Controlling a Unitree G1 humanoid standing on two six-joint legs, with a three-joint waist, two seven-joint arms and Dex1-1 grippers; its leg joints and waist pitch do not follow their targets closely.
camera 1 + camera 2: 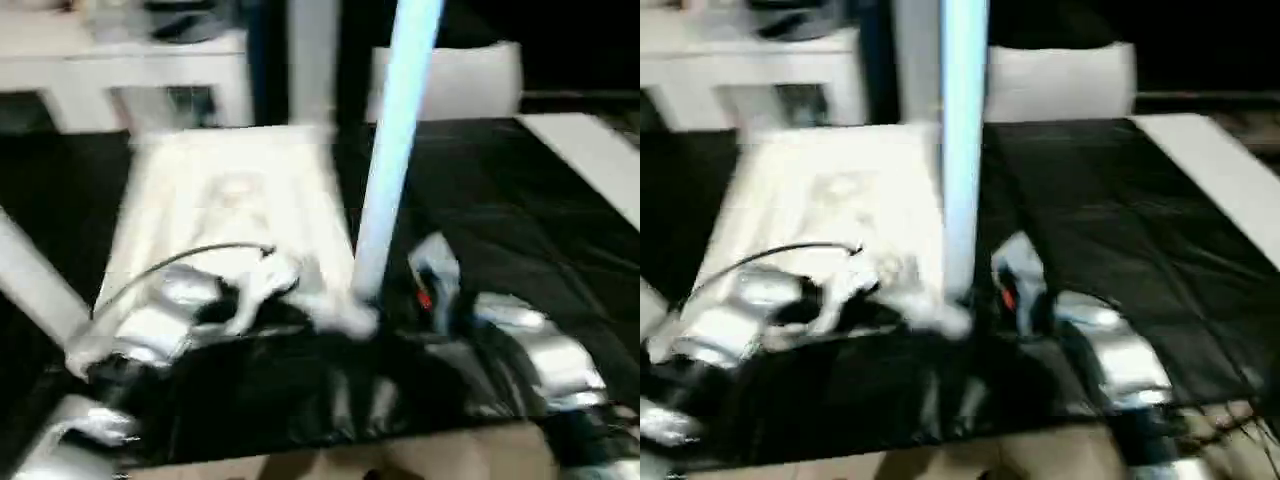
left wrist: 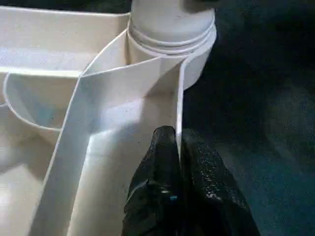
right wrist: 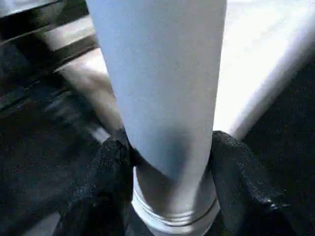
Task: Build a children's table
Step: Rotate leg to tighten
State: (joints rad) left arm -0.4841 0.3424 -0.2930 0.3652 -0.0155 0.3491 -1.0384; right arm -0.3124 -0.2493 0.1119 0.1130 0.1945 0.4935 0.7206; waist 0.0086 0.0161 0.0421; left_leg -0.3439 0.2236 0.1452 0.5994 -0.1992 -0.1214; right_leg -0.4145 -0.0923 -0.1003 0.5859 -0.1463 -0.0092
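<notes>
The children's table (image 1: pixel 235 215) lies upside down on the black-covered table (image 1: pixel 500 220), its ribbed underside facing up, with the robot's two end effectors working at its near right corner. The left end effector (image 2: pixel 177 140) is clamped on a thin white rib (image 2: pixel 178 105) at the edge of the top, one black finger on each side of the rib. Just beyond those fingertips, a round corner socket (image 2: pixel 170 39) holds the foot of a leg (image 1: pixel 395 150), which stands upright from that corner. The right end effector (image 3: pixel 167 147) is clamped on this leg low down, just above the ringed collar where it enters the socket, its two black fingers (image 3: pixel 106 167) pressed against opposite sides of the white shaft. A second leg (image 1: pixel 310 60) rises from the far corner, beyond the held one. Another white leg (image 1: pixel 35 285) slants off to the outer side of the left end effector. A white cabinet (image 1: pixel 130 70) stands well beyond the work.
</notes>
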